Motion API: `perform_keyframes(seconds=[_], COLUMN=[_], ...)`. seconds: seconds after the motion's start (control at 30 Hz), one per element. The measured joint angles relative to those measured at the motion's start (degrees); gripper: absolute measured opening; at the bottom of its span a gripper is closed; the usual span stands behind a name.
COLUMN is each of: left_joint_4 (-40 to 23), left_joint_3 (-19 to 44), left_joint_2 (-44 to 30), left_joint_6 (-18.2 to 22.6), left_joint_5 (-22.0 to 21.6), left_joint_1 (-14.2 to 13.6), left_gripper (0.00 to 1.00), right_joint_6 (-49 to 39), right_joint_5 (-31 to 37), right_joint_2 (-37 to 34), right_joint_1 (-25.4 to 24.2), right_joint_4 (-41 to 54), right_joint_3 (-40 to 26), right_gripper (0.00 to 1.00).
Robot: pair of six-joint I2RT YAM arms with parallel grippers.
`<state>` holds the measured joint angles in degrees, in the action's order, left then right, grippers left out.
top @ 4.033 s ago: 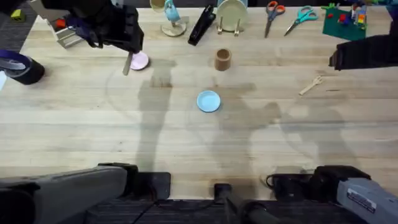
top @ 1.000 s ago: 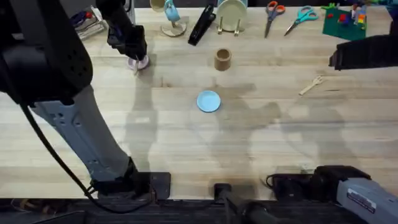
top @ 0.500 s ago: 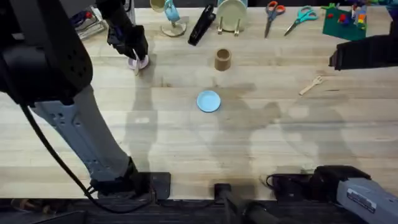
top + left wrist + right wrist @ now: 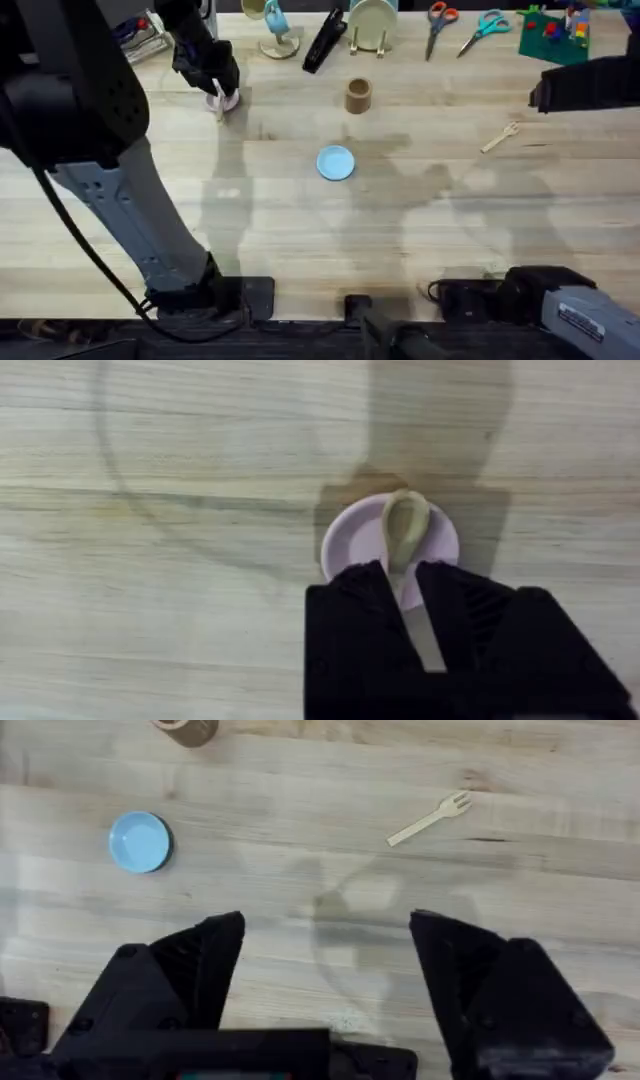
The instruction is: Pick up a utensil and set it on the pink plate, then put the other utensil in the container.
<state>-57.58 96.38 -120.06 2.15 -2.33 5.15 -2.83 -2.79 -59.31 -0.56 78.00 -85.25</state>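
Releasing spoon (image 4: 404,525) onto pink plate (image 4: 352,538), left gripper (image 4: 402,582) opening. Waiting beyond right gripper's (image 4: 327,955) spread fingers: fork (image 4: 430,818).

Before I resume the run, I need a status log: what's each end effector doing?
Left end effector: opening to release the spoon, its bowl over the pink plate.
Right end effector: open, holding nothing.

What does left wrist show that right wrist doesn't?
Left wrist: the left gripper releasing the spoon, its bowl over the pink plate. Right wrist: the open right gripper above bare table, with the fork, the blue plate and the brown cup at the picture's edge. Shared: the pale wooden tabletop.
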Motion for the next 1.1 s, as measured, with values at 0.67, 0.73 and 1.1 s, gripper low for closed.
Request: perform_keyframes(seconds=[0.67,0.73,1.1], left_joint_4=[-14.2,-15.2,-18.1], left_joint_3=[16.4,16.4,15.3], left_joint_2=[0.0,0.1,12.7], left_joint_6=[0.0,0.0,-0.1], left_joint_5=[0.5,0.8,1.1], left_joint_1=[-0.3,-0.5,-1.5], left_gripper=[0.932,0.965,0.975], right_joint_6=[0.0,0.0,0.0], right_joint_5=[0.0,0.0,0.0], right_joint_2=[0.0,0.0,0.0], right_joint_1=[0.0,0.0,0.0], right_joint_4=[0.0,0.0,0.1], right_joint_3=[0.0,0.0,0.0], right_gripper=[0.995,0.995,0.995])
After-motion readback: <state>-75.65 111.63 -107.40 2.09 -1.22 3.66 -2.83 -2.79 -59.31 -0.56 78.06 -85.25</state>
